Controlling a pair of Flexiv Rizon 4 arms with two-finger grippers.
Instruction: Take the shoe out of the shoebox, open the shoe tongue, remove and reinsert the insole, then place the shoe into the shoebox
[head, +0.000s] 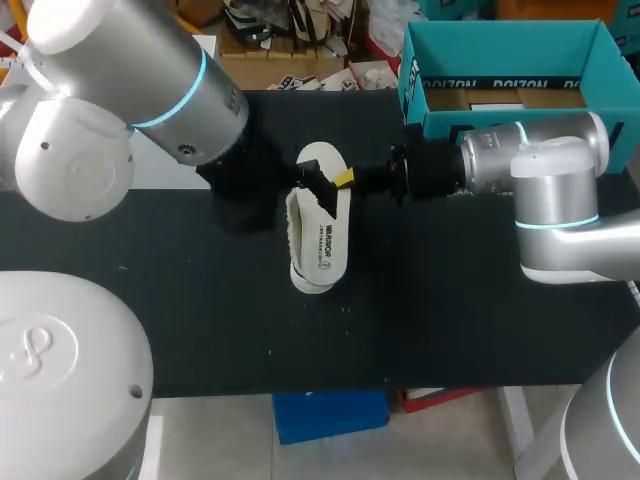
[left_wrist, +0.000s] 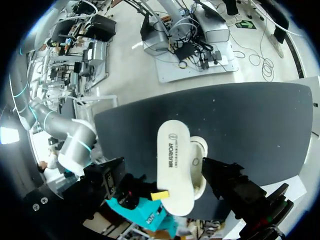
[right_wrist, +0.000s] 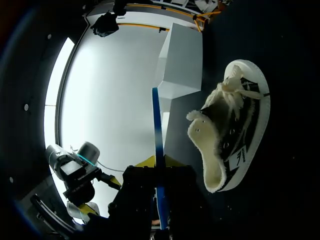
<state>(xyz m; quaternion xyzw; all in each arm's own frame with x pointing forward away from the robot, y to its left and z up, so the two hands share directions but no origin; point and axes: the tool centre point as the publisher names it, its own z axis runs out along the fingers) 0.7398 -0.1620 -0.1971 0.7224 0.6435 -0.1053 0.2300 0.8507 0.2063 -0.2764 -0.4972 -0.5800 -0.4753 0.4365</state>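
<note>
A cream insole (head: 335, 215) hangs flat above the shoe (head: 303, 235), and my right gripper (head: 340, 180) is shut on its edge from the right. The shoe, a dark sneaker with fleece lining and a white sole, lies on the black table (head: 450, 310). In the right wrist view the insole (right_wrist: 158, 145) shows edge-on as a thin blue strip between the fingers, with the shoe (right_wrist: 232, 145) beside it. The left wrist view looks down on the insole (left_wrist: 175, 170) over the shoe (left_wrist: 201, 167). My left gripper (head: 245, 200) stands open above the insole and shoe, one dark finger (left_wrist: 227, 182) showing. The teal shoebox (head: 510, 110) is open at the back right.
A white block (right_wrist: 180, 65) stands on the table beyond the shoe in the right wrist view. My left arm's big joints (head: 120, 90) hang over the table's left half. Bare black table lies in front of the shoe.
</note>
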